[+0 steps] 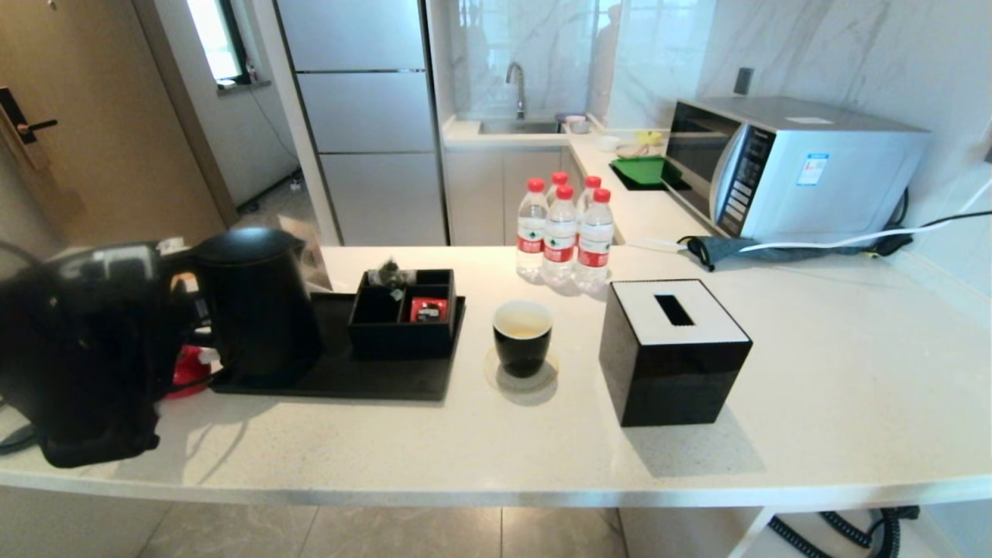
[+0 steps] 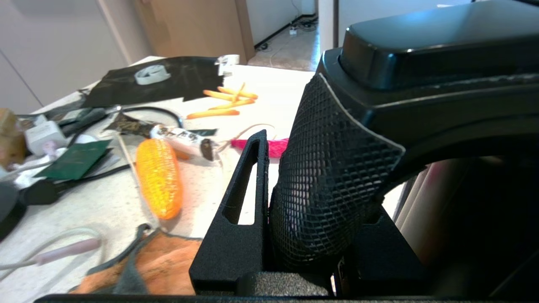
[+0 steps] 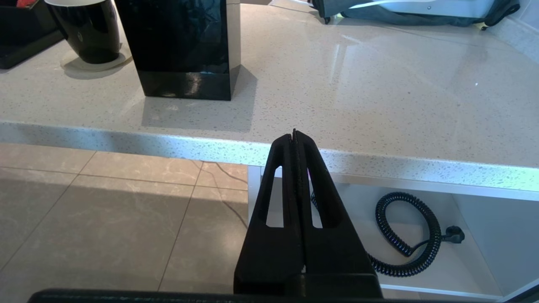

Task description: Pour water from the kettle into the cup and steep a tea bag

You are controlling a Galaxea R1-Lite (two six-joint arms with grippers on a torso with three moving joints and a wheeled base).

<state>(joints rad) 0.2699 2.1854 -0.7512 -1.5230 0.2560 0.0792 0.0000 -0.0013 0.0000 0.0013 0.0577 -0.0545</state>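
The matte black kettle (image 1: 256,302) is held upright in the air over a black tray (image 1: 349,380) at the left of the counter. My left gripper (image 2: 324,176) is shut on the kettle's mesh-textured handle (image 2: 337,160); one finger (image 2: 246,189) shows beside it, the other is mostly hidden. The black cup (image 1: 522,341) sits on a coaster right of the tray and holds faintly yellowish water (image 1: 521,328). The tea bag (image 1: 391,275) lies in a black organiser box (image 1: 399,329) on the tray. My right gripper (image 3: 294,135) is shut and empty, near the counter's front edge.
A red packet (image 1: 428,310) lies in the organiser. A black tissue box (image 1: 670,353) stands right of the cup, with several red-capped bottles (image 1: 562,236) behind it. A microwave (image 1: 790,167) sits at the back right. Clutter, including an orange corn cob (image 2: 159,176), lies left of the kettle.
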